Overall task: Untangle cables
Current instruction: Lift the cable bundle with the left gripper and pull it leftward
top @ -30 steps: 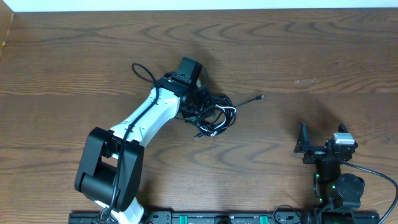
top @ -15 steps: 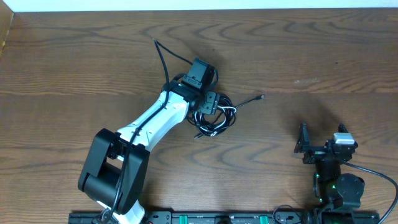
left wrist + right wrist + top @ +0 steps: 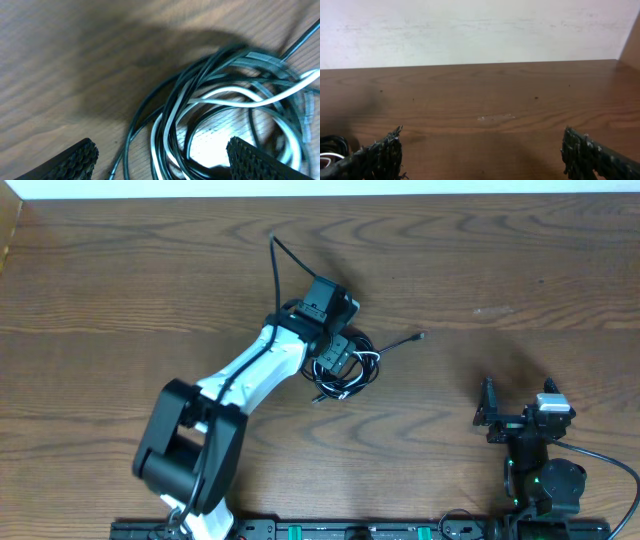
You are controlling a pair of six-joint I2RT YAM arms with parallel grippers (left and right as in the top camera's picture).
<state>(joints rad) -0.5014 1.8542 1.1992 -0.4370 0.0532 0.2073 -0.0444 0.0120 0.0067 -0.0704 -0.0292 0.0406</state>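
The cables (image 3: 352,370) lie in one tangle of black cords and a white cord at the table's middle, and a loose plug end (image 3: 418,337) trails to the right. My left gripper (image 3: 334,352) hovers over the left side of the tangle. In the left wrist view its fingers (image 3: 75,160) stand wide open, and the cable loops (image 3: 220,95) lie loose on the wood between and beyond them. My left gripper (image 3: 160,160) grips nothing. My right gripper (image 3: 518,394) rests open near the front right with bare wood between its pads (image 3: 482,155). The tangle (image 3: 330,150) shows at its far left.
The wooden table (image 3: 520,270) ends at a white wall along the back. The left arm's own black cable (image 3: 276,255) arcs up behind its wrist. The arm bases sit on a black rail (image 3: 350,530) at the front edge.
My left gripper has gone from shut to open and its wrist has turned over the tangle. The cables lie where they were. The right arm has stayed still.
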